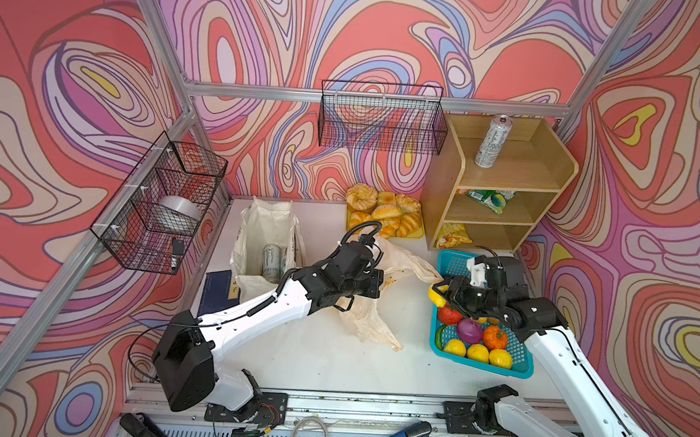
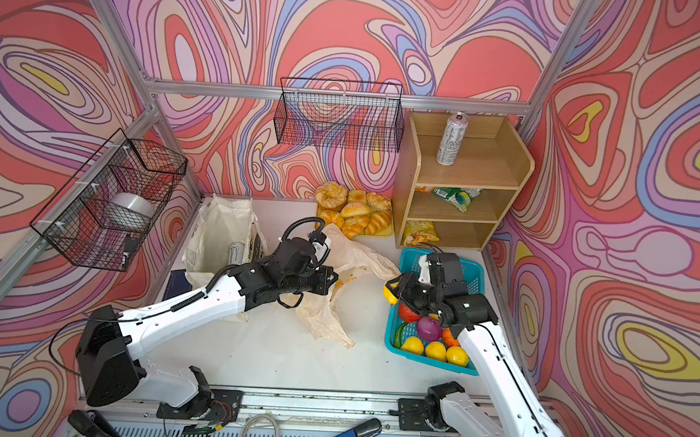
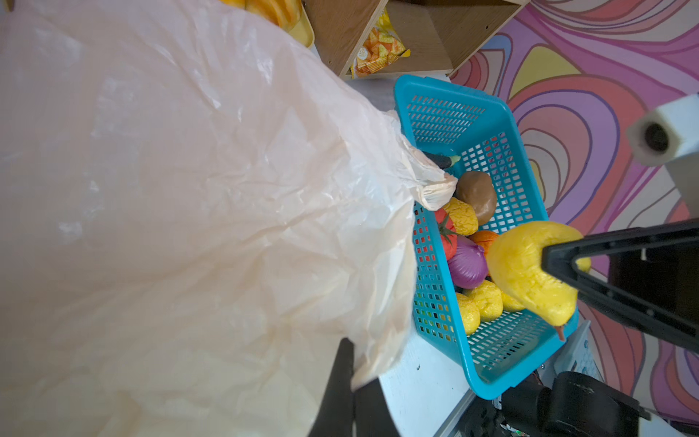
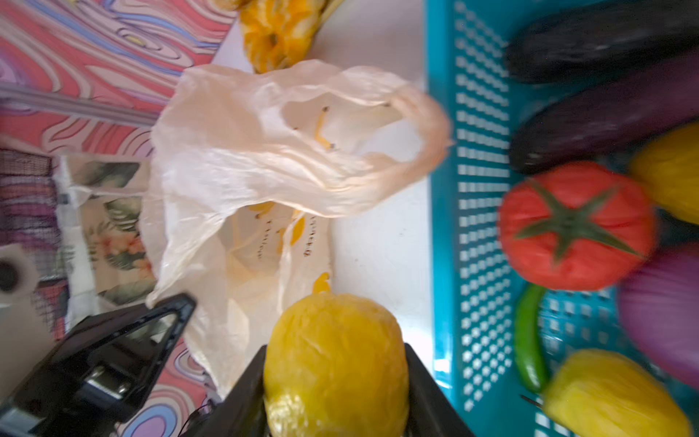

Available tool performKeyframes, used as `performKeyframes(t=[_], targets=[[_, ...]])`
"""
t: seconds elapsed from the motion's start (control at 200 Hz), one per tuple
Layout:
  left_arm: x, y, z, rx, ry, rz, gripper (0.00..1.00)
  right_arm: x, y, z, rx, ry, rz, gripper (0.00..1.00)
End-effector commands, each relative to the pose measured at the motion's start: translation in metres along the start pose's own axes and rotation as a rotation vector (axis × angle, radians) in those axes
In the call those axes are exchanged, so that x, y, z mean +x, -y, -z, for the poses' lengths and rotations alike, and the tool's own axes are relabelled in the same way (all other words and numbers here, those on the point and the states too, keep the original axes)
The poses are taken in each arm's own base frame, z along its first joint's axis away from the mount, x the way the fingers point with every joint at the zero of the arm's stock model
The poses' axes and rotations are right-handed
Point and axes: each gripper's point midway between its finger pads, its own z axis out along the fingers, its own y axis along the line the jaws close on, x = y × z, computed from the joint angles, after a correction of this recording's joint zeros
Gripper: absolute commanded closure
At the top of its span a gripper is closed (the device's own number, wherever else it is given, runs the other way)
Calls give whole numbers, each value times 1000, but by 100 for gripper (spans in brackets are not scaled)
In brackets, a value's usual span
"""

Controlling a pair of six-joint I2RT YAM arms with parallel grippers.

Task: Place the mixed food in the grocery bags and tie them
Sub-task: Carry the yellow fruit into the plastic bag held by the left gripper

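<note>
CAMS | both top views: high above the front edge, tilted steeply down, far off, each takes in the whole bench [image 1: 331, 364], nearly alike | left wrist: close, faces across the bag [image 3: 189, 227] to the basket [image 3: 491, 386] | right wrist: close, partly blurred, faces bag and basket side | all views share: bag, basket

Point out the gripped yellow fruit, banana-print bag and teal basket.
gripped yellow fruit [image 4: 336, 352], right wrist view, front face
banana-print bag [image 1: 373, 323], in a top view, lower fold
teal basket [image 3: 446, 113], left wrist view, end wall
</note>
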Motion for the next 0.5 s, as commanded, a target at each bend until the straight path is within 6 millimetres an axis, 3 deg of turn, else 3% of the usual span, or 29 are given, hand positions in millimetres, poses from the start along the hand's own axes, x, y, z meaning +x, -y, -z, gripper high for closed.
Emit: performKeyframes(t=[0.0,0.115,0.215,0.371,0.496], targets=[[-7,11,6,28,-6,-8,100,2,-54,-15,-188,-10,54,62],[-8,14,6,35,-10,1,100,12,-73,-41,-224,-33,74,62],[-8,16,7,37,-12,8,100,20,-75,-65,-227,-48,67,63],[-8,16,8,37,-12,20,100,16,-70,-96,-224,-26,41,63],[-7,16,6,38,-19,29,100,10,-78,-114,-249,-19,48,63]])
